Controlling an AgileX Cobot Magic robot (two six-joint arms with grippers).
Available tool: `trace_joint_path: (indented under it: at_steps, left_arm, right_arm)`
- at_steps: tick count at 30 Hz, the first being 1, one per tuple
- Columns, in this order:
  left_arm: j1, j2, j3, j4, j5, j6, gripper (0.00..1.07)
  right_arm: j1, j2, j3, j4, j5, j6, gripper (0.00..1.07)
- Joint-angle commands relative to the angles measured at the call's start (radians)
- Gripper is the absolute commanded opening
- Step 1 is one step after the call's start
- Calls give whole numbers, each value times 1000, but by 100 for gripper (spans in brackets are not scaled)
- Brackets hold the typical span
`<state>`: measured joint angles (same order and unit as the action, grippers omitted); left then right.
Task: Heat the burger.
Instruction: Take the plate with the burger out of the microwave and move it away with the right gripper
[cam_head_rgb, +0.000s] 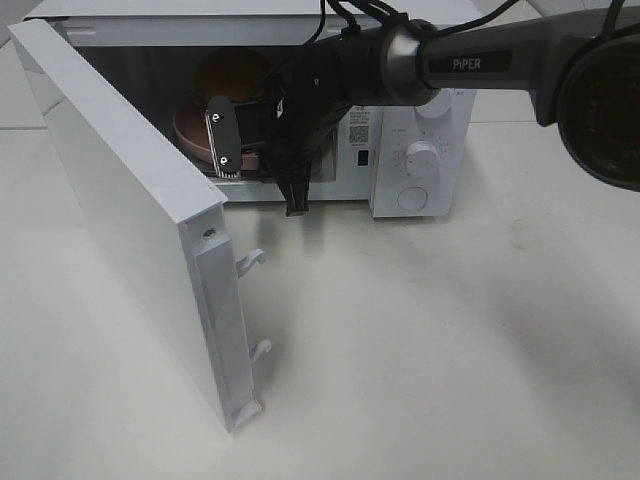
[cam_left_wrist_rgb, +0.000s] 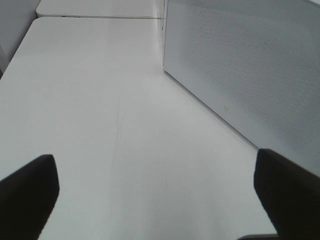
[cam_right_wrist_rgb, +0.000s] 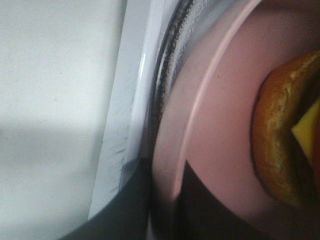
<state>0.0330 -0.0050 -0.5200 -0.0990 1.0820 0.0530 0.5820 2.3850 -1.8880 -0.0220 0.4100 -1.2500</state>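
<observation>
One pink plate (cam_head_rgb: 195, 135) bearing the burger (cam_head_rgb: 232, 75) is gripped at its 4 o'clock rim by the right gripper (cam_head_rgb: 240, 150) inside the microwave (cam_head_rgb: 420, 160); the left gripper (cam_left_wrist_rgb: 155, 200) is spread, empty.

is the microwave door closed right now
No, the microwave door is swung wide open, and the right gripper reaches into the cavity with the pink plate.

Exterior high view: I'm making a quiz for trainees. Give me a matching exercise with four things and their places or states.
Things:
1. microwave door
2. burger
3. pink plate
4. left gripper

States:
a. open, over bare table
b. swung open
c. held at its rim by the right gripper
d. on the plate, inside the microwave

Pairs: 1-b, 2-d, 3-c, 4-a
</observation>
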Motion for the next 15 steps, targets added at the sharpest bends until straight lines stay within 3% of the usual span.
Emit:
trace_joint_path:
  at_steps: [1, 9, 15]
  left_arm:
    - [0, -16, 3, -2, -12, 1, 98]
    - [0, -16, 3, -2, -12, 1, 98]
    - [0, -16, 3, -2, -12, 1, 98]
  right_arm:
    - [-5, 5, -1, 83, 53, -91, 0]
    - [-5, -31, 18, 84, 76, -147, 0]
    - [-5, -104, 129, 70, -1, -166, 0]
